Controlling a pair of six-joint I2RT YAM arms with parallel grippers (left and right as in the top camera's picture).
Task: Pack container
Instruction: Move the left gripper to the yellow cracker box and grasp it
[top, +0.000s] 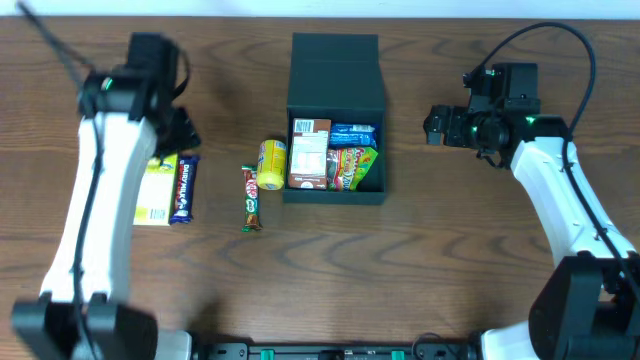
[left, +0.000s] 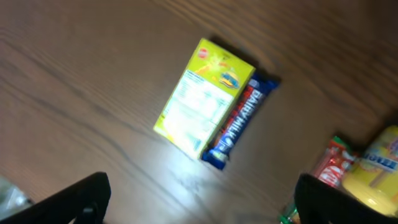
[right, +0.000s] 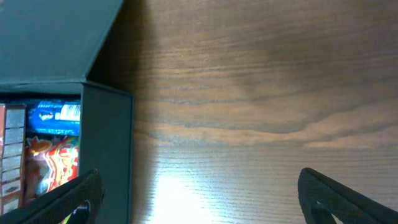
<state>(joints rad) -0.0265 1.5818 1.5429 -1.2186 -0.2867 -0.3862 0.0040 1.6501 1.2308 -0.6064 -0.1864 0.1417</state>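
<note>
Both arms are built of smooth white links with black joint housings and bulky black bases at the near edge. A thin black cable runs down the left arm (top: 95, 190); another arches in a loop over the right arm (top: 565, 195) (small green lights glow on both black wrist blocks). The left gripper's fingers (left: 74, 199) and right gripper's fingers (right: 339, 193) are matte black, blunt wedges.

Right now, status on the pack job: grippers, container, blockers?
Left gripper open, above yellow box and Dairy Milk bar. Right gripper open, empty, beside container. Container lid open, partly filled. Nothing in the way.
</note>
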